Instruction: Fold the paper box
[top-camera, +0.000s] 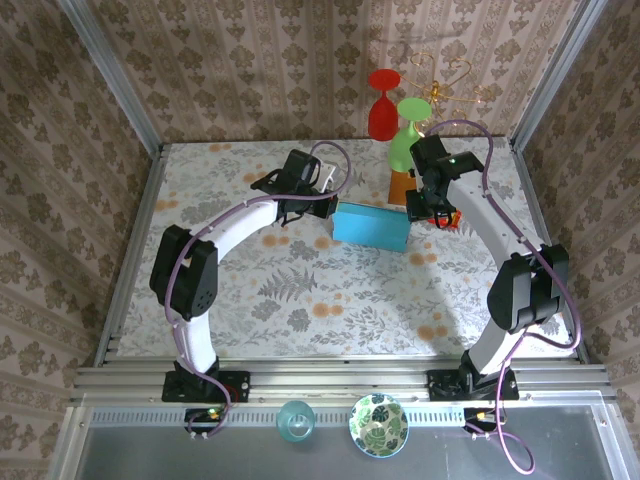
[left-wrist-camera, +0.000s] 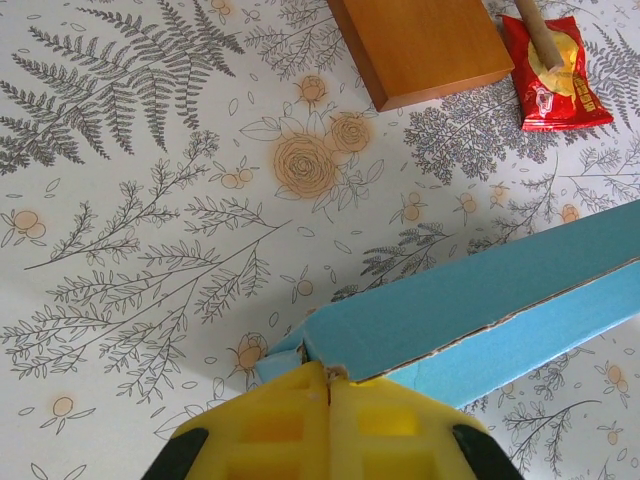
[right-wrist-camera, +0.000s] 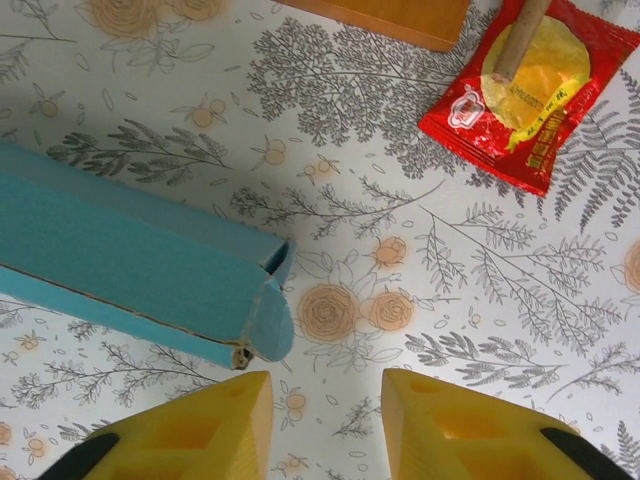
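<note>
Sky-blue paper box (top-camera: 370, 225) sits mid-tabletop (top-camera: 250, 300), a long shallow rectangle on a cloth printed with grey ferns and orange roses. From above it reads as a smooth matte slab between the two arms.

Down at the left wrist there's more detail: thin cardboard, a raw pale edge running along a seam, one corner crumpled. The left end effector (left-wrist-camera: 328, 385), blocky yellow plastic, is closed right at that corner and touching it. Whether a sliver of flap is nipped between the fingers, I can't make out.

Over at the right wrist, the box's other end shows a rounded tuck flap (right-wrist-camera: 272, 322) standing ajar. The right end effector (right-wrist-camera: 326, 385) hangs just beside it, fingers parted, nothing between them. Beyond lie a glossy red snack packet (right-wrist-camera: 525, 90) with a brown stick (right-wrist-camera: 520, 35) across it, and a smooth orange-brown wooden block (left-wrist-camera: 420, 40).

The overhead view adds a red goblet (top-camera: 383, 115) and a green goblet (top-camera: 405, 140) at the far edge, plus a teal glass (top-camera: 296, 420) and a leaf-patterned bowl (top-camera: 378, 424) on the near ledge.
</note>
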